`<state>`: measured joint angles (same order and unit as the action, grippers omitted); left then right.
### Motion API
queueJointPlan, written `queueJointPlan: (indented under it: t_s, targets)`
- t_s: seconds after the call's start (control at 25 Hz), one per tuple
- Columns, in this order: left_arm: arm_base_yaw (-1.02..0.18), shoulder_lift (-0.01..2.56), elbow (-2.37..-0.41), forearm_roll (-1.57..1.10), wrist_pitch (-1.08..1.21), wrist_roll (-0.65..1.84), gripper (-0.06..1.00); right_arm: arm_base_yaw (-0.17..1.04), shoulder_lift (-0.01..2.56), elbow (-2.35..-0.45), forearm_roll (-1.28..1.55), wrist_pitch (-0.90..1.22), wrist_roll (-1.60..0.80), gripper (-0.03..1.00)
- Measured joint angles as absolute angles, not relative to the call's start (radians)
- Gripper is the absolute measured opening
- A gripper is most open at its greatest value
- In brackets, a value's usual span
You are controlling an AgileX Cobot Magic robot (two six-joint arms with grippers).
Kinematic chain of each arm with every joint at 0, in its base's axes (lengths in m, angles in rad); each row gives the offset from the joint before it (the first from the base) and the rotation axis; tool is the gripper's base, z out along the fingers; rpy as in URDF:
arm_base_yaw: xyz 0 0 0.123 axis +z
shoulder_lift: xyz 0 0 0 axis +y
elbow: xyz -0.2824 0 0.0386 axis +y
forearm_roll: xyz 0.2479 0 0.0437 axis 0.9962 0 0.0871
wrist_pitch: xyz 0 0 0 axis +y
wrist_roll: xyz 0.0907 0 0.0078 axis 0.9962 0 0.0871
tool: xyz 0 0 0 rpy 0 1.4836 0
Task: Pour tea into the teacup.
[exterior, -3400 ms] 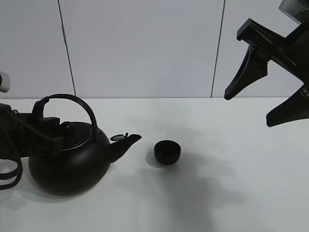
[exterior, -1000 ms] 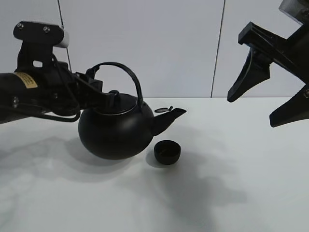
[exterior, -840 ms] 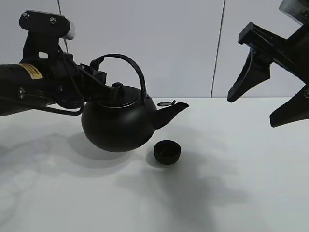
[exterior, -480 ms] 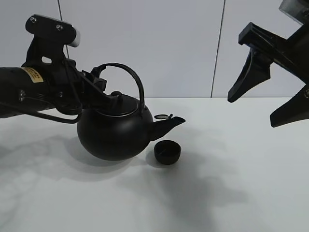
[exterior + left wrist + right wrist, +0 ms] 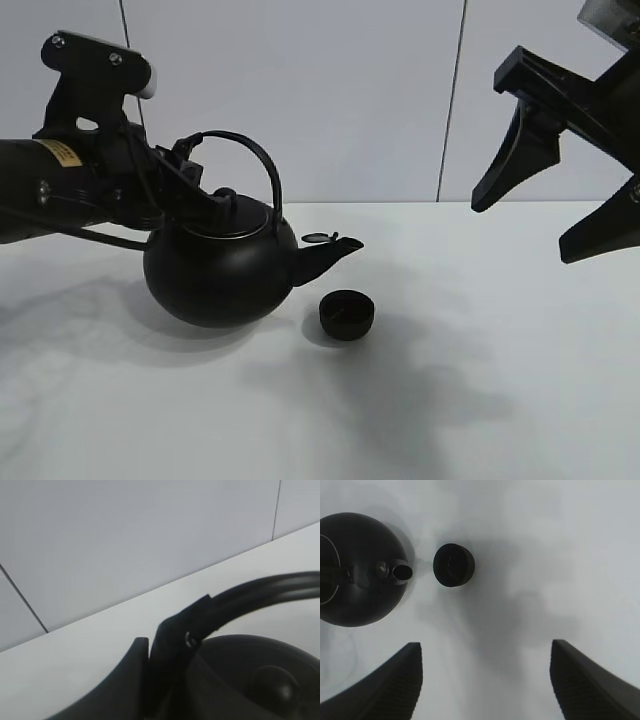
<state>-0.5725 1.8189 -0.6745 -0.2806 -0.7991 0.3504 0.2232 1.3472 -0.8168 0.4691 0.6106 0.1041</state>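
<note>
Counter (image 5: 520, 400), white and matte, spreads beneath both pincers and carries their soft shadows. A pale panelled wall (image 5: 300, 100) rises behind it.

The kettle (image 5: 215, 275), round and black, is the largest object. It hangs from the left pincer (image 5: 195, 180), which is clamped tight on the arched handle (image 5: 262, 165) near the end farthest from the spout. The wrist view shows one dark finger pressed right against that handle, above the lid and its knob (image 5: 272, 682). The kettle sits close to level and looks lifted just clear of the counter, its shadow lying under it. Its spout (image 5: 325, 255) points away from the left pincer, towards the right one, with a small flap lid standing open at the tip.

The right pincer (image 5: 485, 650) hovers high and well apart from the kettle, jaws spread wide with nothing between them.

The teacup (image 5: 346, 313), small, black and handleless, stands upright on the counter between the two pincers. It is much nearer the left one, just past the spout tip and lower than it. From the right pincer's view a gap of bare counter separates spout and teacup. No liquid can be made out.
</note>
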Motion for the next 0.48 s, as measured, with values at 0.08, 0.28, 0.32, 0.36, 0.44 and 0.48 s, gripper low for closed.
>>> queueJointPlan:
  t_s: [0.08, 0.28, 0.32, 0.36, 0.44, 0.48]
  targets:
    - [-0.573, 1.819, -0.675, -0.302, -0.798, 0.376, 0.11, 0.223, 1.347, -0.817, 0.469, 0.611, 0.104, 0.49]
    - [-0.573, 1.819, -0.675, -0.344, -0.798, 0.393, 0.11, 0.223, 1.347, -0.817, 0.469, 0.61, 0.104, 0.49]
    - [-0.573, 1.819, -0.675, -0.354, -0.798, 0.395, 0.11, 0.223, 1.347, -0.817, 0.469, 0.61, 0.104, 0.49]
    - [-0.573, 1.819, -0.675, -0.361, -0.797, 0.396, 0.11, 0.223, 1.347, -0.817, 0.469, 0.61, 0.104, 0.49]
    - [-0.573, 1.819, -0.675, -0.359, -0.792, 0.396, 0.11, 0.223, 1.347, -0.817, 0.469, 0.61, 0.104, 0.49]
    - [-0.573, 1.819, -0.675, -0.354, -0.79, 0.396, 0.11, 0.223, 1.347, -0.817, 0.469, 0.61, 0.104, 0.49]
